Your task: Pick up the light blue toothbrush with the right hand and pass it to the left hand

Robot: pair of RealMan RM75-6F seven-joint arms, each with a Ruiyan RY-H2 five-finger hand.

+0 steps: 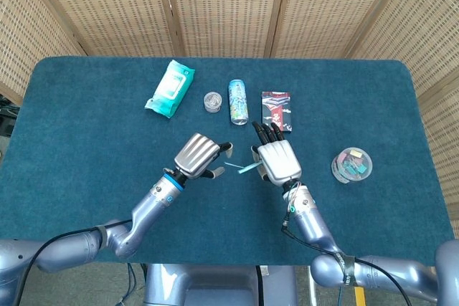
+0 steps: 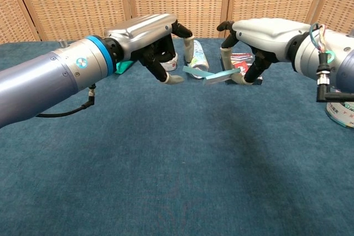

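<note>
The light blue toothbrush (image 1: 239, 169) (image 2: 212, 75) hangs above the table, held level in my right hand (image 1: 276, 159) (image 2: 265, 32), its free end pointing toward my left side. My left hand (image 1: 199, 155) (image 2: 148, 34) hovers just beside that free end with fingers apart and nothing in them. In the chest view a small gap shows between the left fingertips (image 2: 176, 79) and the brush tip. Both hands are raised over the middle of the blue table (image 1: 86, 120).
Along the far side lie a green wipes pack (image 1: 170, 88), a small round jar (image 1: 212, 101), a drinks can on its side (image 1: 238, 101) and a dark packet (image 1: 277, 109). A round clear box of coloured bits (image 1: 351, 165) sits at the right.
</note>
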